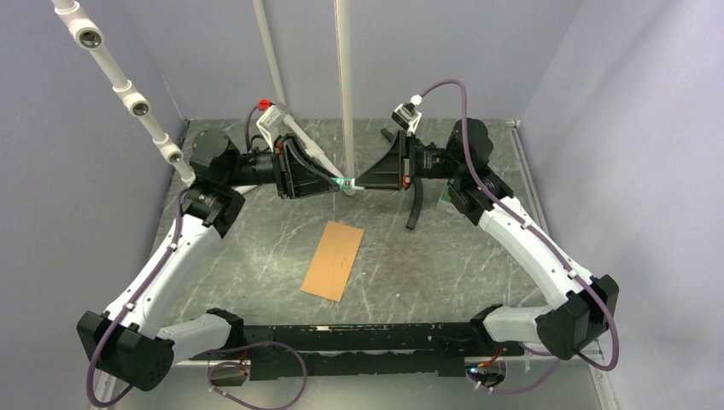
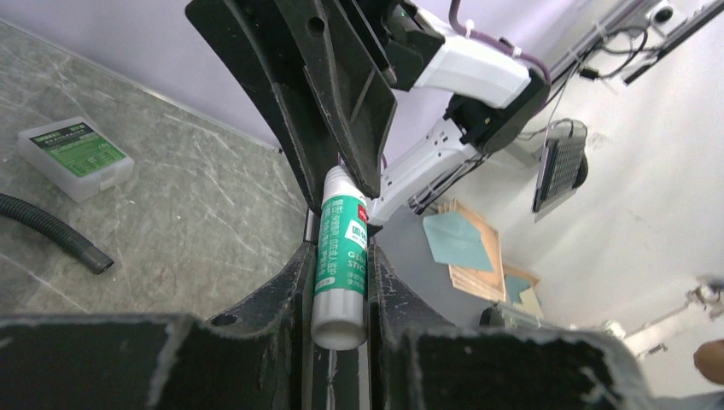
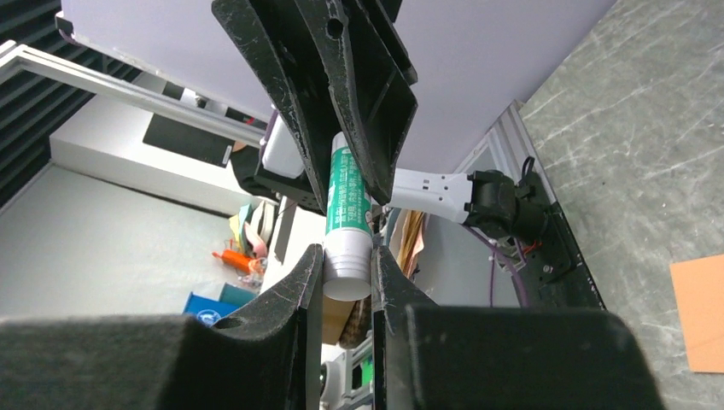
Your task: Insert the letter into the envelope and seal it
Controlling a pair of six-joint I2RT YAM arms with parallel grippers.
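Top external, left wrist, right wrist: glue stick held at both ends

Top external: the glue stick point(image 1: 347, 183) hangs level above the table point(image 1: 256, 256). The left gripper point(image 1: 339, 181) is clamped on its left end and the right gripper point(image 1: 357, 182) on its right end. The envelope point(image 1: 333, 260) lies flat on the table, below the glue stick and on its near side. No letter is visible; whether it is inside cannot be told.

Left wrist: the fingers point(image 2: 282, 290) pinch the plain white end of the glue stick.

Right wrist: the fingers point(image 3: 299, 282) pinch the ridged white end.

Likely step: uncapping. Hold one grip fixed, pull straight along the glue stick's axis without bending, then lower it to the envelope flap.
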